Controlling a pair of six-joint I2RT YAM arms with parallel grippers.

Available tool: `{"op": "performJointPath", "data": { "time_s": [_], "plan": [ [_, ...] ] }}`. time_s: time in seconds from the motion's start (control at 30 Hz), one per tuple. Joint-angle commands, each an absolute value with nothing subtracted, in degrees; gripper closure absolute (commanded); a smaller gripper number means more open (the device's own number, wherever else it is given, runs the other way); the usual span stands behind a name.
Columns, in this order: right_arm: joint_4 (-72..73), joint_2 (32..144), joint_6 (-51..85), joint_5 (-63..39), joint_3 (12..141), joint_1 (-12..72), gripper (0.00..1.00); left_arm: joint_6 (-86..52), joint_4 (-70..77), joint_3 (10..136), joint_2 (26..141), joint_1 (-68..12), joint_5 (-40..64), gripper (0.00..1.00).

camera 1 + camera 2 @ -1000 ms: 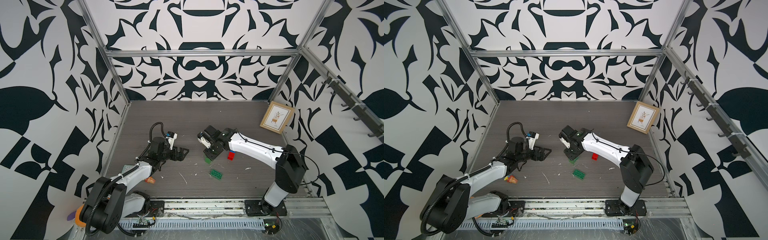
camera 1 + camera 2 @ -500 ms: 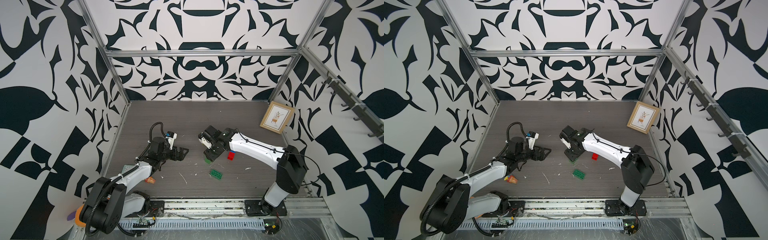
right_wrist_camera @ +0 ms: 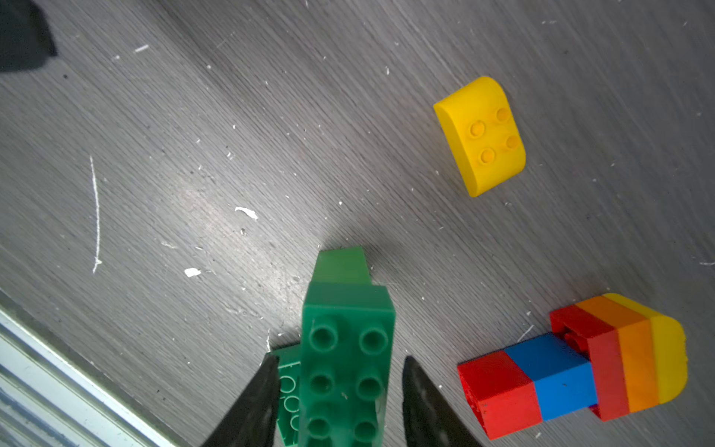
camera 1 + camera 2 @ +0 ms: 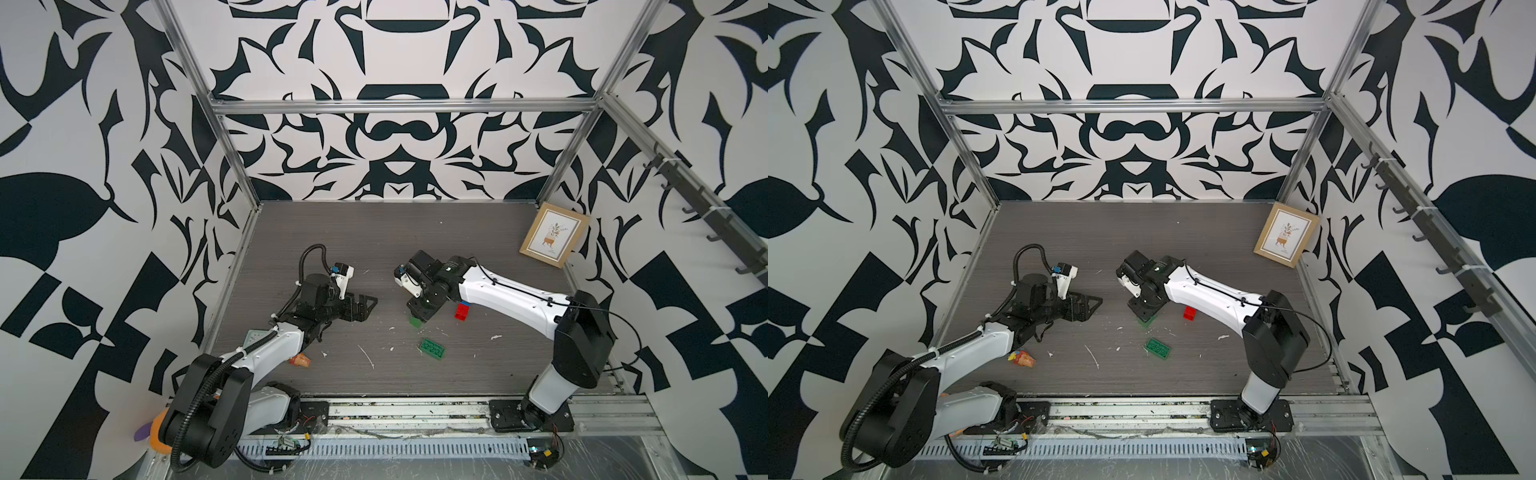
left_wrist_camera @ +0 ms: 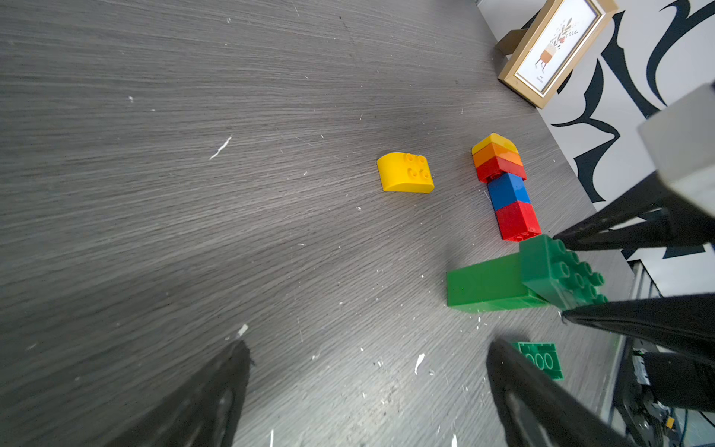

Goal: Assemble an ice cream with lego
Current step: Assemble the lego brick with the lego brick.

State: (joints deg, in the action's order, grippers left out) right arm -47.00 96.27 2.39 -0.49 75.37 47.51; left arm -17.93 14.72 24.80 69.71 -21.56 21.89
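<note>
A dark green brick [image 3: 348,348] sits on a taller, lighter green brick [image 5: 483,286] standing on the table. My right gripper [image 3: 340,360] is open, one finger on each side of the dark brick with a thin gap at both; in both top views it points down over the bricks [image 4: 414,322]. An upturned green plate [image 4: 432,348] lies close by. A stack of red, blue, red, orange and yellow bricks [image 3: 572,367] lies on its side. A yellow dome brick [image 3: 479,135] lies apart. My left gripper [image 4: 370,305] hangs open and empty, to the left.
A framed picture [image 4: 554,234] leans at the back right wall. A crumpled orange-red wrapper [image 4: 301,360] lies beside the left arm. An orange plush toy [image 4: 156,428] sits off the table by the left base. White scraps dot the wood surface [image 4: 415,249].
The right gripper has stayed over the green bricks with only a slight shift. The left arm has not moved.
</note>
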Motion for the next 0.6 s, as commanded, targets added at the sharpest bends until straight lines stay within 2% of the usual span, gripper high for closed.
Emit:
{"op": "performJointPath", "data": {
  "time_s": [0.0,0.1,0.4,0.57],
  "plan": [
    [-46.82,94.62,2.18,-1.23,76.25,47.56,0.53,-17.29,14.52,24.64,69.83,-21.71,21.97,0.01],
    [-46.78,94.14,2.20,-1.24,75.71,47.58,0.60,-17.29,14.59,24.52,69.71,-21.71,21.89,0.01],
    [-47.09,94.22,0.54,-0.62,74.57,47.51,0.70,-17.27,14.60,24.43,69.48,-21.70,21.67,0.01],
    [-47.71,94.88,-1.61,-0.98,74.54,47.59,0.70,-17.24,14.67,24.52,69.70,-21.71,21.61,0.01]
  ]
}}
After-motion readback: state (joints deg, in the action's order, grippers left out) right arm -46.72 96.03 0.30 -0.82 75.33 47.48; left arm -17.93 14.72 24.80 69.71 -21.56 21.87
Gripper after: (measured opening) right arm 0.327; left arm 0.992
